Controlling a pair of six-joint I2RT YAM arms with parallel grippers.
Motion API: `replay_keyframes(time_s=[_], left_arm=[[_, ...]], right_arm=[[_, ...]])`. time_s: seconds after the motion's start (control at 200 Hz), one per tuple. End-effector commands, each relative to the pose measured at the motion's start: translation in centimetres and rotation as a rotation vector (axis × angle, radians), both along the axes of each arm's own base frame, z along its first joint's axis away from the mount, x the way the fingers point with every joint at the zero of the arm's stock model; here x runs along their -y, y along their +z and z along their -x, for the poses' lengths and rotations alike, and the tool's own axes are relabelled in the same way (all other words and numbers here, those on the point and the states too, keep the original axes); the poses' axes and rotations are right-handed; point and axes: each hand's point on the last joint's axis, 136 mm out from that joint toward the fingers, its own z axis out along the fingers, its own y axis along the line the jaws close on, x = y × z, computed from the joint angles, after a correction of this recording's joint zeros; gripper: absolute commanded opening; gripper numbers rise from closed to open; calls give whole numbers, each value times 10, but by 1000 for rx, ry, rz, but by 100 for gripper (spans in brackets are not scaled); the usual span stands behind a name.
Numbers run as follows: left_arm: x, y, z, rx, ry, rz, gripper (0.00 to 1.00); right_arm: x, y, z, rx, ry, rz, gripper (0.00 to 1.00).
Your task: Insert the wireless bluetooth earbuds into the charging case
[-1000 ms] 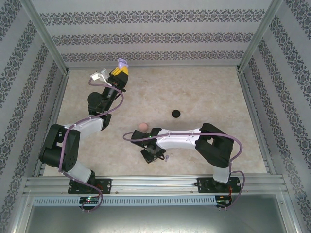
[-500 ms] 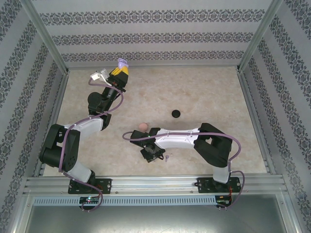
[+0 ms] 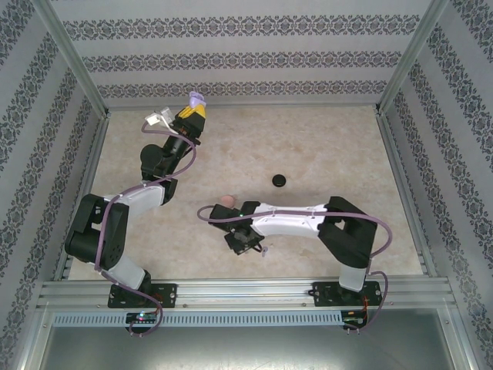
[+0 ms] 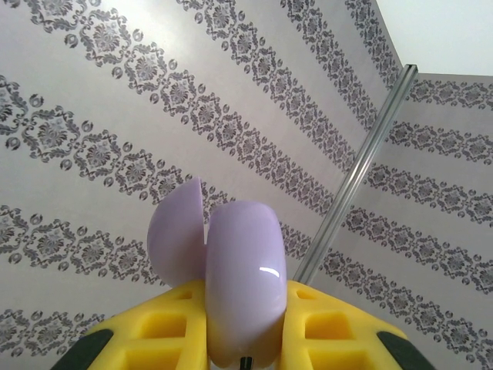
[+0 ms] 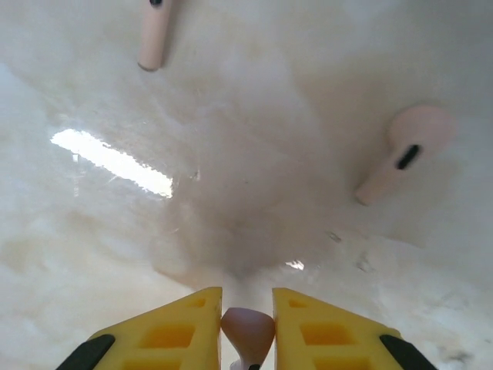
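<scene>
The right gripper [image 5: 246, 295] hangs low over the pale marbled table [image 5: 254, 193], part open around a tiny pinkish piece [image 5: 247, 327] too cropped to name; one pinkish-tan earbud [image 5: 404, 154] lies at its 1 o'clock, a second earbud [image 5: 154, 35], cut off, at 11. By the patterned wall [image 4: 115, 116], the left gripper [image 4: 245, 287] clamps an open light purple charging case [image 4: 246, 247].

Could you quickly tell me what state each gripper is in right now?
Left gripper: closed on the open light purple charging case.
Right gripper: part open around a small pinkish item, likely an earbud.
</scene>
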Motion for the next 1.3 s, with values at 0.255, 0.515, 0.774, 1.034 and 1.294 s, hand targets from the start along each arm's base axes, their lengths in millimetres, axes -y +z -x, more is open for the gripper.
replay_keyframes(time_s=[0.255,0.515,0.774,1.034,1.294], left_arm=[[31,19,15,142,-179,-99,0],[72,11,20,173,-327,-167,0],[118,7,24,199,-470,-191,0],[111,-9,4,88,-402,-132,0],[100,-20,-2,-11,-338,-110,0]], right_arm=[[59,138,-93,299,-202,-267,20],[109,250,-164,519,-351,-496,20],[129,314,-205,643,-422,-632,20],[124,264,-206,523,-437,-612,20],[110,124,-162,285,-440,-428,20]])
